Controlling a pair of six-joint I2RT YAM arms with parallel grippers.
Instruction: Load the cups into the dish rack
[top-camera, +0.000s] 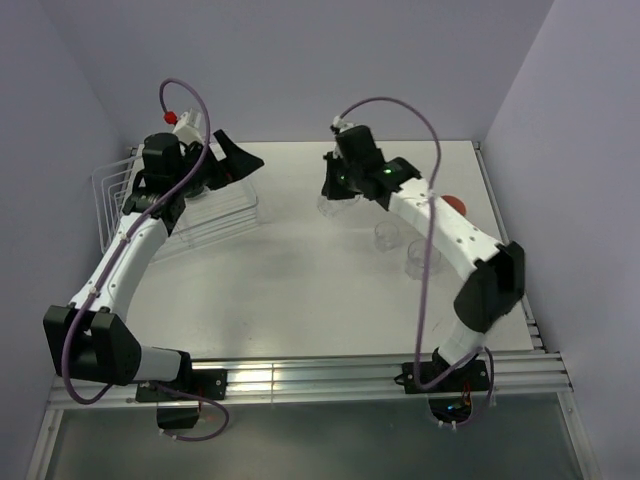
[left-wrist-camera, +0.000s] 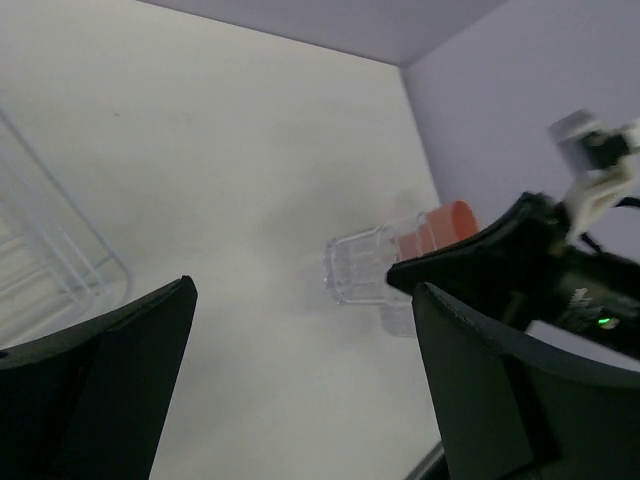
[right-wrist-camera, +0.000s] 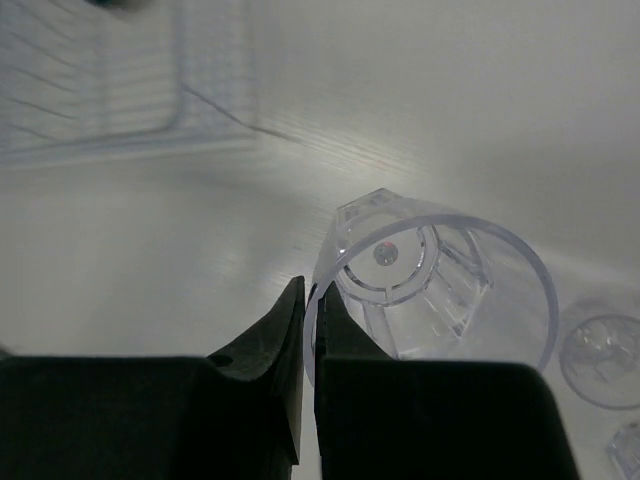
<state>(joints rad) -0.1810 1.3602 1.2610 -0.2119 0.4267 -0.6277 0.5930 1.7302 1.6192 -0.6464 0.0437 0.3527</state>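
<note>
My right gripper (top-camera: 335, 188) is shut on the rim of a clear tumbler (top-camera: 336, 206), one finger inside and one outside. In the right wrist view the gripper (right-wrist-camera: 308, 292) pinches the tumbler (right-wrist-camera: 440, 285), whose mouth faces the camera. Two more clear tumblers (top-camera: 387, 236) (top-camera: 423, 258) stand near the right arm. The salmon-pink cup (top-camera: 455, 202) sits at the far right. The see-through dish rack (top-camera: 140, 200) is at the far left. My left gripper (top-camera: 235, 160) hangs open and empty above the rack's right end. The green mug is not in view.
The left wrist view shows the rack's edge (left-wrist-camera: 60, 260), the held tumbler (left-wrist-camera: 362, 268), the pink cup (left-wrist-camera: 442, 224) and the right gripper's dark fingers (left-wrist-camera: 480, 262). Walls close the table on the left, back and right.
</note>
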